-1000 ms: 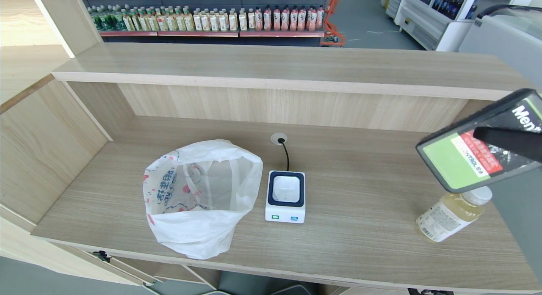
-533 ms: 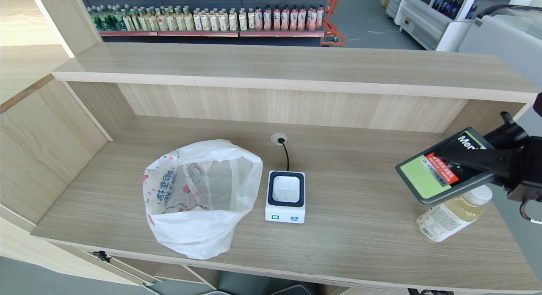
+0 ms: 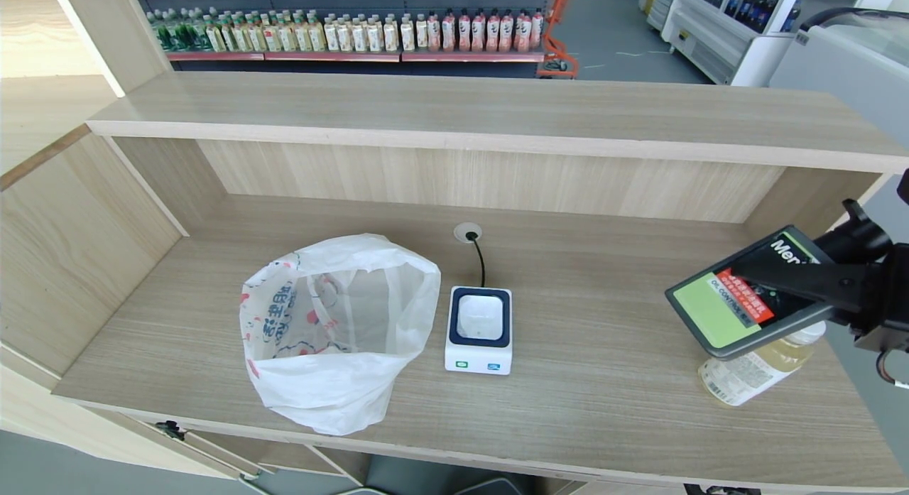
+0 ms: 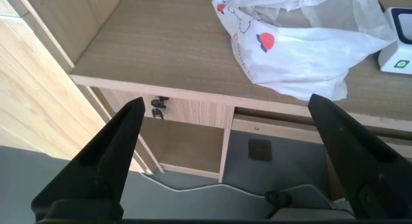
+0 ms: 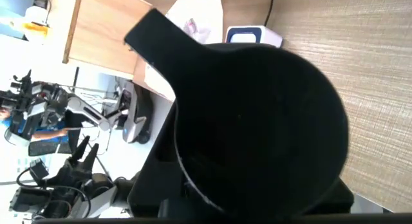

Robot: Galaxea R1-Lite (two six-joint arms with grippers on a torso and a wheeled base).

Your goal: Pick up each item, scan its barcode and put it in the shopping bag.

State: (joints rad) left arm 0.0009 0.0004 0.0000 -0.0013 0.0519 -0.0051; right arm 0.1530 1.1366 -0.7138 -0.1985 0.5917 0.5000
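My right gripper [image 3: 777, 285] is shut on a black tube [image 3: 742, 300] with a green and red label, held tilted above the counter's right end. The tube's dark round end [image 5: 257, 121] faces the right wrist camera. Just beneath it a bottle of pale yellow drink [image 3: 749, 374] stands upright. A white plastic shopping bag [image 3: 334, 324] stands open at centre left, with the white barcode scanner [image 3: 480, 328] right beside it. My left gripper [image 4: 226, 103] is open, hanging in front of and below the counter's front edge near the bag [image 4: 302, 40].
The wooden counter [image 3: 611, 410] has a raised back ledge [image 3: 454, 111] and a side wall on the left. The scanner's cable [image 3: 479, 257] runs to a hole behind it. A cupboard lock [image 4: 157, 108] sits under the counter edge. Drink shelves stand far behind.
The right gripper has carried the black tube down and away from the head camera, then a little lower toward the bottle. Bag, scanner and bottle have not moved.
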